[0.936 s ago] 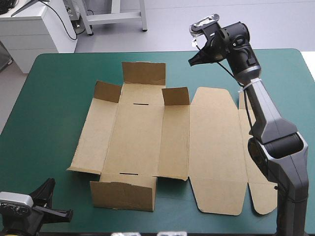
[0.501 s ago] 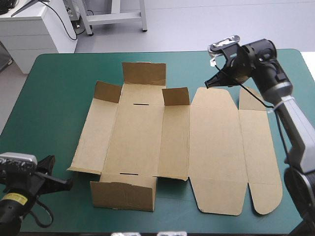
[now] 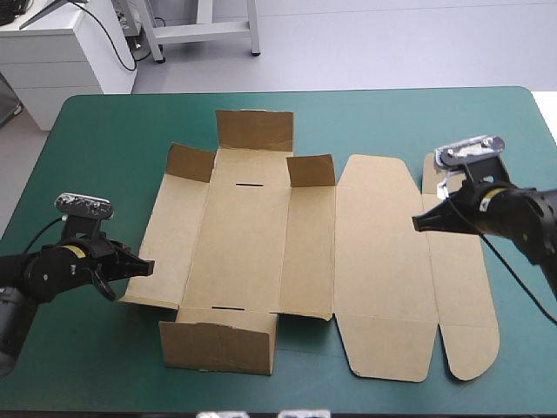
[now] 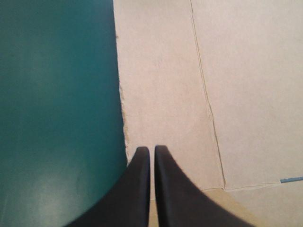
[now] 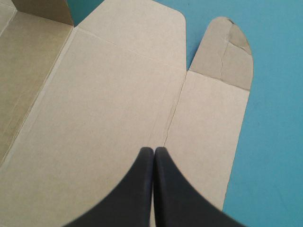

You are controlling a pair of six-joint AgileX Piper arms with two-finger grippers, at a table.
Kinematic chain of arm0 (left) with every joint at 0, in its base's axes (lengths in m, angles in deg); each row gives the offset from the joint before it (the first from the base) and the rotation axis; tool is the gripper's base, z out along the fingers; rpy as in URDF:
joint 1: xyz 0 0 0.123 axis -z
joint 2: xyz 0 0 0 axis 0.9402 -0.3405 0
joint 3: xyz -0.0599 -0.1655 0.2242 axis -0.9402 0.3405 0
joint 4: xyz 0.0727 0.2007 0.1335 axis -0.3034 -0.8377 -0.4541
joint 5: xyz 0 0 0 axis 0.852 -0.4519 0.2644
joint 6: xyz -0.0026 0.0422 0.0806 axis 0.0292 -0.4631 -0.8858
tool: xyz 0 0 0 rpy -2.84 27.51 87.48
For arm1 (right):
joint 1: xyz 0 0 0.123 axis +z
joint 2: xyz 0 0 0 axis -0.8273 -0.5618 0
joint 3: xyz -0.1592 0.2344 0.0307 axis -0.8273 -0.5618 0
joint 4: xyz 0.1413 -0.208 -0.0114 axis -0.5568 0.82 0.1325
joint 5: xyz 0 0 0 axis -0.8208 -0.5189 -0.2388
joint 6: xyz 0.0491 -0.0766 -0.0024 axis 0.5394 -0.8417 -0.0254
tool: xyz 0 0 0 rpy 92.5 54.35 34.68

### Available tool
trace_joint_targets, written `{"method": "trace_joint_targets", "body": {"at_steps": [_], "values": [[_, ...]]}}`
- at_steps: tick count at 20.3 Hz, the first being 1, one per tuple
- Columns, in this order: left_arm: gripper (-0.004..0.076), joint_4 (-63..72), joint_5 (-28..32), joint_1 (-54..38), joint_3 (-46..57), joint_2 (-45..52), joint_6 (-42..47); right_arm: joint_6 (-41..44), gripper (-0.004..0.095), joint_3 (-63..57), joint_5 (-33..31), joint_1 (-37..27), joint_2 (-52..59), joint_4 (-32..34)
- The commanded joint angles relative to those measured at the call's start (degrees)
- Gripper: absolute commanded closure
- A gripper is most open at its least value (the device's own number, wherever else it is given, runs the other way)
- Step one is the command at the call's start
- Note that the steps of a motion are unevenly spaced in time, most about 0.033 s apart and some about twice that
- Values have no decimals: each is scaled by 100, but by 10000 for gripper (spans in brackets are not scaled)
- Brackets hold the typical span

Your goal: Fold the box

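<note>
The brown box (image 3: 252, 235) lies spread out mid-table. Its far flap (image 3: 254, 131), two small corner flaps and its near wall (image 3: 219, 344) stand raised. The lid panel (image 3: 383, 261) and the rounded end flap (image 3: 457, 287) lie flat at the right. My left gripper (image 3: 144, 266) is shut, its tip at the box's left edge; in the left wrist view the left gripper (image 4: 151, 147) sits right at that board edge (image 4: 189, 94). My right gripper (image 3: 420, 220) is shut and well above the crease between lid and end flap; the right gripper (image 5: 154, 149) points left across that crease (image 5: 173, 113).
The teal-green cover (image 3: 96, 157) runs all round the box, widest on the left. The box's near wall and the end flap's near tip come close to the table's near edge.
The right arm has come from over the far side to well above the lid crease. The left gripper has moved from the near left corner up to the box's left edge.
</note>
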Motion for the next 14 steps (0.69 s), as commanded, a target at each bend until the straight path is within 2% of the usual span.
{"method": "trace_joint_targets", "body": {"at_steps": [1,3,6,8,10,14], "values": [[706,1166,-363,-823,-515,-716,-764,219,929,-590,500,-58,786,-1],[706,1721,-629,-1606,-616,-1224,-1238,221,929,-926,508,-58,1123,-106],[706,1772,-1160,-2036,-826,-1885,-1444,221,929,-1184,539,-58,1473,-224],[706,1884,-2056,-2036,-1158,-2604,-1827,221,929,-1303,431,-58,1659,-286],[706,2238,-2689,-2036,-1459,-3087,-2079,221,929,-1342,299,-58,1770,-256],[706,2452,-2676,-2024,-1626,-3348,-2124,193,929,-1347,92,-58,1884,-220]]}}
